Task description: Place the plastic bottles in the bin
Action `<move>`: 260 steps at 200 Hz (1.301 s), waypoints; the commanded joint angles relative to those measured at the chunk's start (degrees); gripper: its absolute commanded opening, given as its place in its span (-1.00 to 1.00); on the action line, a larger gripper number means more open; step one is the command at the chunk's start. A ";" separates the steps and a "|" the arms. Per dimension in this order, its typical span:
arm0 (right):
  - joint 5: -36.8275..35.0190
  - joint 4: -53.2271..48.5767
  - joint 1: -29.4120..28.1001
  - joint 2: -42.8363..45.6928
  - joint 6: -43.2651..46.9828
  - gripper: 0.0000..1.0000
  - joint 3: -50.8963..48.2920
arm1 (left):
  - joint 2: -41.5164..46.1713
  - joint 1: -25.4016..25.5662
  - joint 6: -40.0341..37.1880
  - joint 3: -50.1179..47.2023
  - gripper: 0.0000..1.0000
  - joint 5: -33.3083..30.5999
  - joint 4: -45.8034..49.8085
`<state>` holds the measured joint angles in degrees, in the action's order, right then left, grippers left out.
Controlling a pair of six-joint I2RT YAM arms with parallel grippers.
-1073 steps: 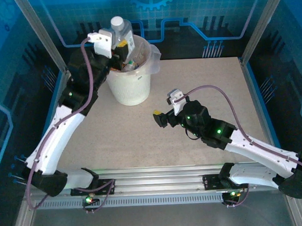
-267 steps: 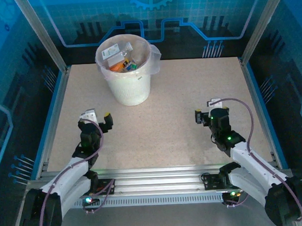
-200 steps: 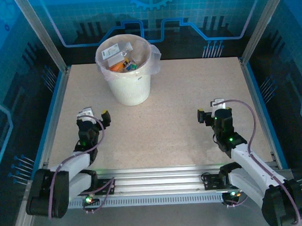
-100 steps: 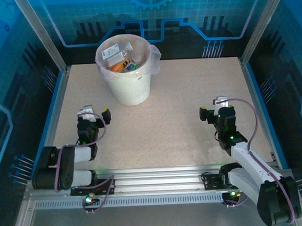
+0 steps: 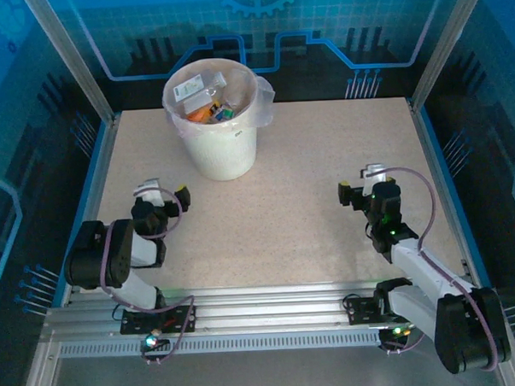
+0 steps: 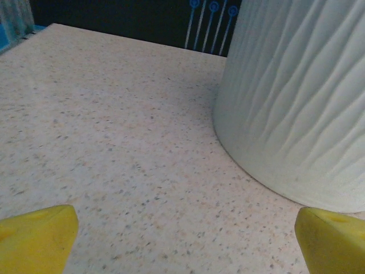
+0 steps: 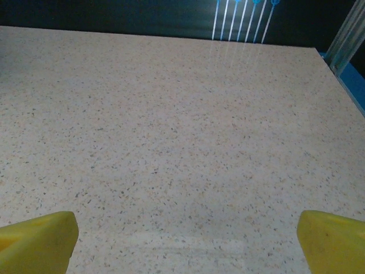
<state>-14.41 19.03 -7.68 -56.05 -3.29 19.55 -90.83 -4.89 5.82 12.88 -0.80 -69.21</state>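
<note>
1. Near edge of the counter point(image 5: 302, 234): both arms sit folded low by their bases, the left tool point(image 5: 165, 197) toward the near-left corner and the right tool point(image 5: 358, 189) toward the near-right, well apart.
2. Each tool is empty, its yellow-tipped fingers point(image 6: 34, 228) spread wide, with speckled counter showing between the tips in both wrist views.
3. Far edge, left of centre: the white bin point(image 5: 221, 152) stands upright, a bag liner over its rim, just ahead of the left tool.
4. Inside the bin lie the plastic bottles point(image 5: 204, 105), with orange and white labels visible.
</note>
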 commanded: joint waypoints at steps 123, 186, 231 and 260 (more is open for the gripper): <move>22.33 30.05 8.12 -26.44 3.44 0.99 0.38 | 1.96 1.46 -3.98 7.60 0.98 4.93 13.93; 23.44 26.06 7.91 -29.95 4.51 0.99 4.03 | 1.92 1.46 -4.05 7.71 0.98 5.02 14.01; 16.61 24.13 5.77 -30.08 4.16 0.99 5.15 | 1.90 1.46 -4.16 7.84 0.98 5.04 14.27; 16.46 24.13 5.82 -30.08 4.17 0.99 5.19 | 1.95 1.53 -4.24 7.88 0.98 5.02 14.37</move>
<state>3.42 43.53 -1.13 -85.65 0.30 23.73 -89.71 -3.57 2.83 20.12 2.87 -55.46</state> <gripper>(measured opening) 0.996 0.990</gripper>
